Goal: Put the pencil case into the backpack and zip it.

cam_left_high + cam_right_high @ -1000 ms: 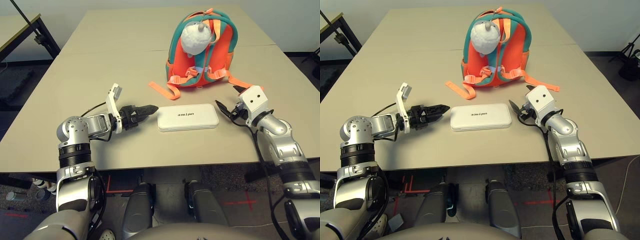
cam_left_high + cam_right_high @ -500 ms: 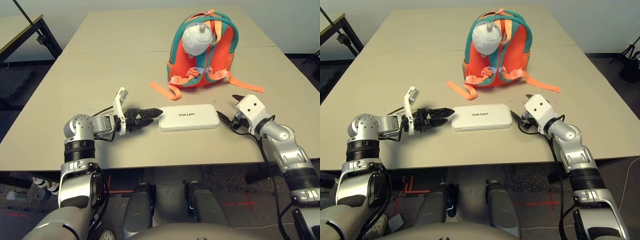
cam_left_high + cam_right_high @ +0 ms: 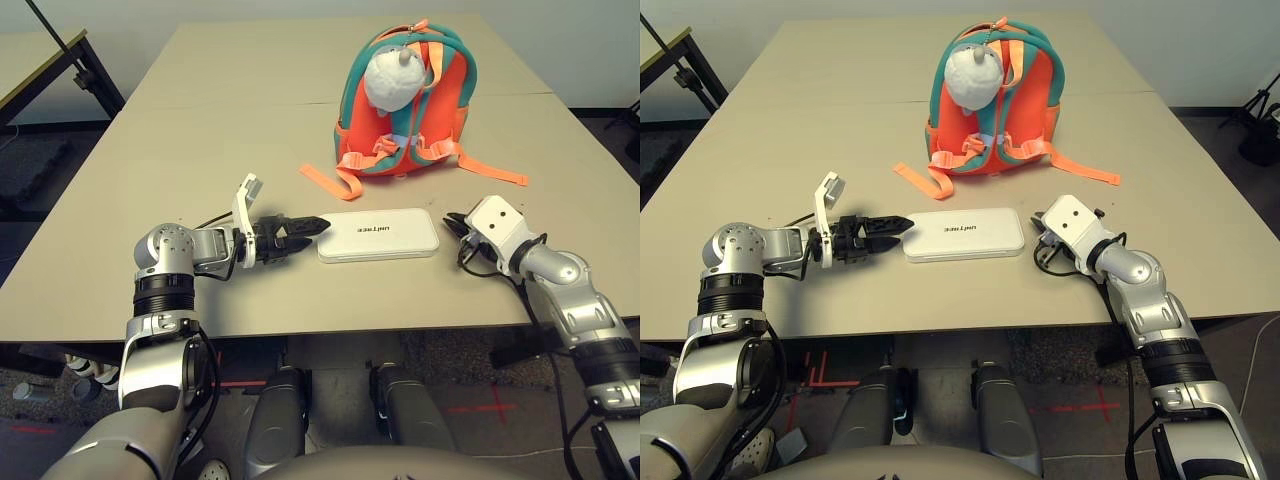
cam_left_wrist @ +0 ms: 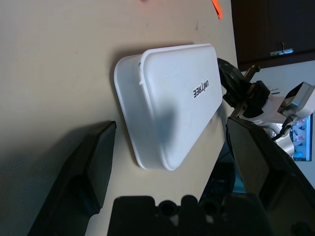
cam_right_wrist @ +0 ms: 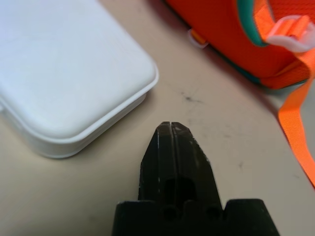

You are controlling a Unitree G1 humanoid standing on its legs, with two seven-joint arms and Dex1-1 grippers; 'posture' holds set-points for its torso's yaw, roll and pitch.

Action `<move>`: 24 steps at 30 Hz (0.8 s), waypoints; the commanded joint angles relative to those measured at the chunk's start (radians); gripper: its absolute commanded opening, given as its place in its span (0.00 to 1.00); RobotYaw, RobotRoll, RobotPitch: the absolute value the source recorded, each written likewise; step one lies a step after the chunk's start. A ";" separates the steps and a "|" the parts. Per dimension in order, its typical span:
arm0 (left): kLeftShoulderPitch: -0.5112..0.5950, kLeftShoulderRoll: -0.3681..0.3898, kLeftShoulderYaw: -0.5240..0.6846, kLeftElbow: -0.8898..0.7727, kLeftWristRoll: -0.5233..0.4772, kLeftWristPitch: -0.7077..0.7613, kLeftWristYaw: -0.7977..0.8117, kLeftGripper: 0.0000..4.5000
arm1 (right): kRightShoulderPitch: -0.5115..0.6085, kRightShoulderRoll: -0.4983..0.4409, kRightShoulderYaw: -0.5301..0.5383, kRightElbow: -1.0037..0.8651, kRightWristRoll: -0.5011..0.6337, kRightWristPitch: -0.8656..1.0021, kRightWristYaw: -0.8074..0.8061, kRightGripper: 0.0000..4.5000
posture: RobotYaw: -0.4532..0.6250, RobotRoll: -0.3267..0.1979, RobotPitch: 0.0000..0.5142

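Observation:
The white pencil case (image 3: 378,234) lies flat on the table near the front edge. Behind it the orange backpack (image 3: 452,90) with teal trim stands upright, straps facing me. My left gripper (image 3: 314,223) is open, low over the table, at the case's left end; in the left wrist view its fingers (image 4: 88,167) spread wider than that end of the pencil case (image 4: 172,98). My right gripper (image 3: 452,221) is shut on nothing, its tip (image 5: 171,127) just off the pencil case's (image 5: 64,73) right end and not touching it.
A grey-white plush charm (image 3: 390,78) hangs on the backpack. Light orange straps (image 3: 325,180) trail onto the table (image 3: 200,130) toward the case on both sides. Another table (image 3: 40,55) stands at the far left.
The right gripper has come down toward the case's right end and its fingers have shut. The left gripper has edged closer to the case's left end. The case and backpack have stayed put.

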 commanded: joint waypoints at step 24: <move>0.020 -0.053 -0.012 -0.021 0.033 -0.002 0.025 1.00 | -0.003 0.089 0.101 -0.179 0.039 0.116 0.110 0.01 | 0.33 0.62 0.21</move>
